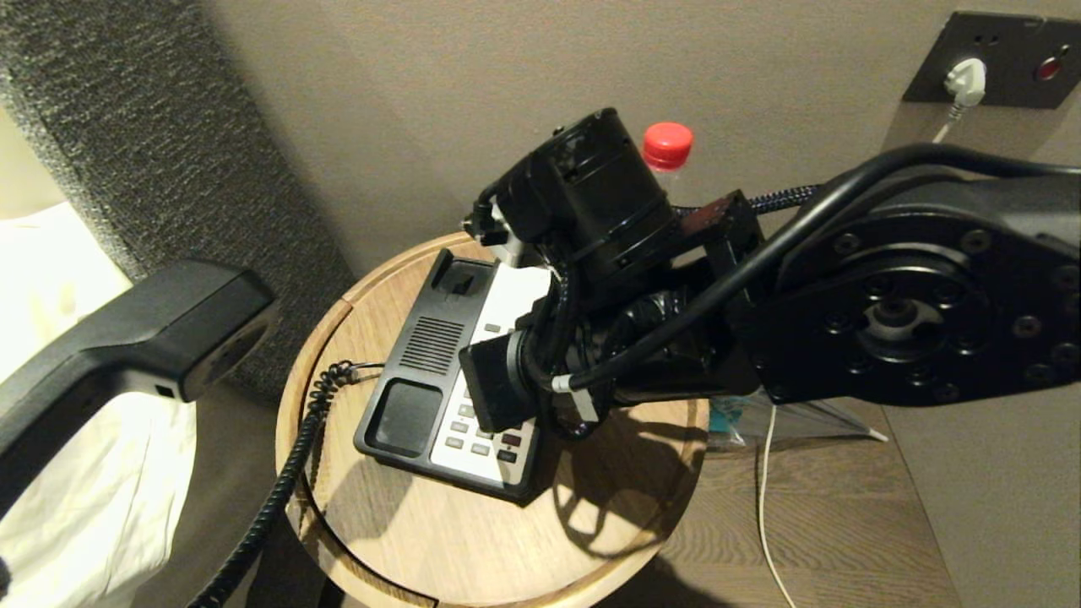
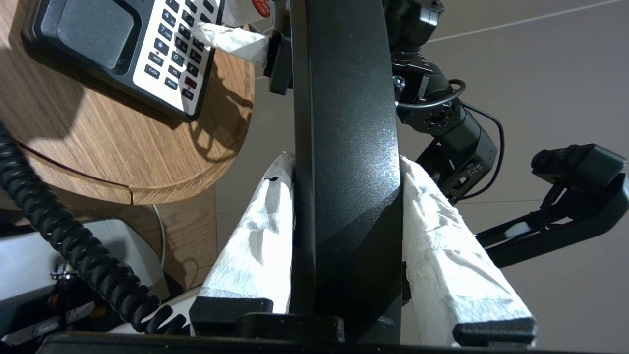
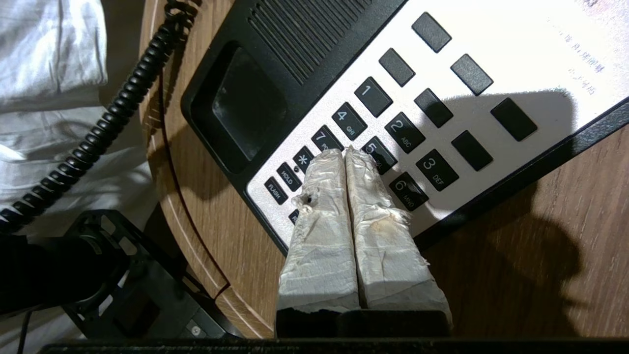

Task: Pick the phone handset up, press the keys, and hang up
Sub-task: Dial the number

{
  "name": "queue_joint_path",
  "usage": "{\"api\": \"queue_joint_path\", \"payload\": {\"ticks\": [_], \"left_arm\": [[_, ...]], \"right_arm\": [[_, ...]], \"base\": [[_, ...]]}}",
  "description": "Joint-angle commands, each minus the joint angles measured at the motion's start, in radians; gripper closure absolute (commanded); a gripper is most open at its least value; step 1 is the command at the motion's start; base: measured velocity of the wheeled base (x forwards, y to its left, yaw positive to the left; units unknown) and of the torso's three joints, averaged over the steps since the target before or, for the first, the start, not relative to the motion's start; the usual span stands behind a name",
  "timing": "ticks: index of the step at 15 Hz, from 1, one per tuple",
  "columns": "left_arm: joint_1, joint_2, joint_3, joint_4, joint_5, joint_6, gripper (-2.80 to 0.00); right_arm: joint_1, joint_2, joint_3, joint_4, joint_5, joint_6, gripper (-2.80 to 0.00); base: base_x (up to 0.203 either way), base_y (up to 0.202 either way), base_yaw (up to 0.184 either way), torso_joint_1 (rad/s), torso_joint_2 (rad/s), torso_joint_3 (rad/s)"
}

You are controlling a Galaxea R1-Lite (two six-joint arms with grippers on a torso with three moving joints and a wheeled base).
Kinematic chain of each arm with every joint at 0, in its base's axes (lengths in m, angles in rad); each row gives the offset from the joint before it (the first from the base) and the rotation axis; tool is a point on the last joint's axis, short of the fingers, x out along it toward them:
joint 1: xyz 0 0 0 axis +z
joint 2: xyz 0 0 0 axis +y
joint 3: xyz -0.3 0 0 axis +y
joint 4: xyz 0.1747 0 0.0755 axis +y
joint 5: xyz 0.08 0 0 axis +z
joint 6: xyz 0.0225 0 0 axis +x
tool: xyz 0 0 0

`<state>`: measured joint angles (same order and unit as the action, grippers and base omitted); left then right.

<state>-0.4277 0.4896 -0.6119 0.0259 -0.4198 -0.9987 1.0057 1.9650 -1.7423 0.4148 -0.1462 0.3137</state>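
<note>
1. The left end effector (image 2: 344,196) clamps the phone handset (image 1: 127,338) mid-bar, raised at the left, off the tabletop (image 1: 473,540).
2. The right end effector (image 3: 344,157), fingers together, tips on the keys (image 3: 393,128).
3. The handset looks stiff, smooth, light; its coiled cord (image 1: 279,490) will likely tug.

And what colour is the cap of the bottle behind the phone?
Red. The bottle cap shows best in the head view, above the right arm.
</note>
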Motion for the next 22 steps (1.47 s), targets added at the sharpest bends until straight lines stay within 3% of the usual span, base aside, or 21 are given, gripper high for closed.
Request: {"api": "queue_joint_path", "payload": {"ticks": [1, 15, 22], "left_arm": [[0.0, -0.002, 0.001, 0.0, -0.002, -0.006, 0.0], [0.0, -0.008, 0.011, -0.001, -0.004, -0.006, 0.0], [0.0, -0.009, 0.011, 0.0, -0.005, -0.006, 0.0]], "right_arm": [[0.008, -0.012, 0.001, 0.004, 0.0, 0.013, 0.0], [0.008, 0.032, 0.017, 0.01, -0.009, 0.003, 0.0], [-0.007, 0.029, 0.053, -0.001, -0.016, -0.061, 0.0]], "base": [[0.0, 0.0, 0.0, 0.0, 0.0, 0.0], [0.0, 0.0, 0.0, 0.0, 0.0, 0.0], [0.0, 0.0, 0.0, 0.0, 0.0, 0.0]]}}
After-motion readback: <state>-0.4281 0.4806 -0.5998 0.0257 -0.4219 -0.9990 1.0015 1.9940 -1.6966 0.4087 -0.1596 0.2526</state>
